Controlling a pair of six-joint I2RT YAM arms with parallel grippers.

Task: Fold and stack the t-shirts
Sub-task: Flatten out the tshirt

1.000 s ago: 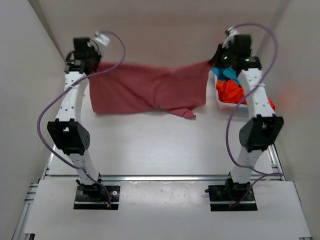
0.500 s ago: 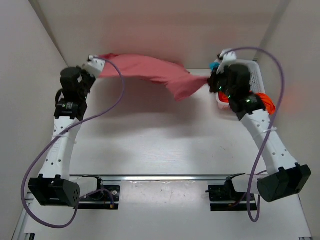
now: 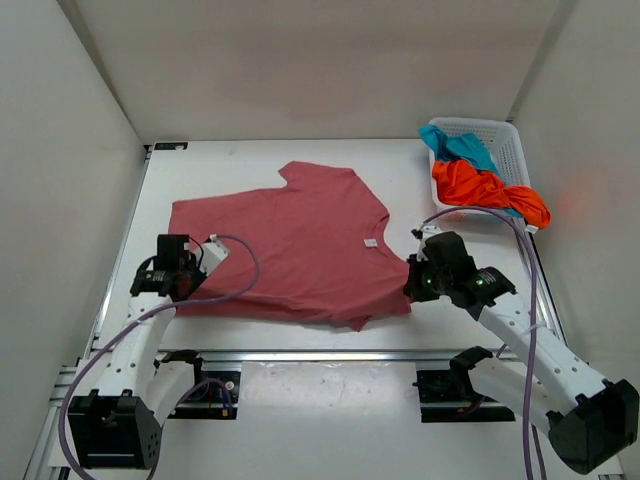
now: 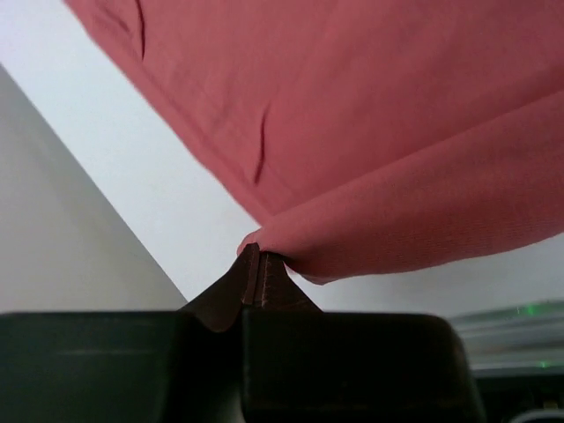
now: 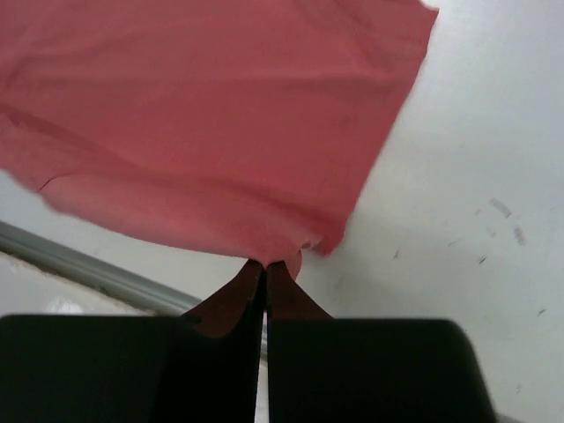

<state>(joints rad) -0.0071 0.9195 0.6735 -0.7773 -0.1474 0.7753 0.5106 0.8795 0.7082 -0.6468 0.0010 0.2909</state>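
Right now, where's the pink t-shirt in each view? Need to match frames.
Top external: pink t-shirt spread out mid-table, between the two arms.
Left wrist: fills the upper right, an edge pinched in the left gripper.
Right wrist: fills the upper left, a corner pinched in the right gripper.
Shared landmark: the white table under the shirt, visible in all three.

1. A white table (image 3: pixel 250 165) carried everything.
2. A dusty rose-pink t-shirt (image 3: pixel 290 250) lay spread across the table's middle and out toward 9 o'clock, its neck opening facing 3 o'clock.
3. A white lattice basket (image 3: pixel 512 150) stood in the table's 2 o'clock corner, well apart from the shirt.
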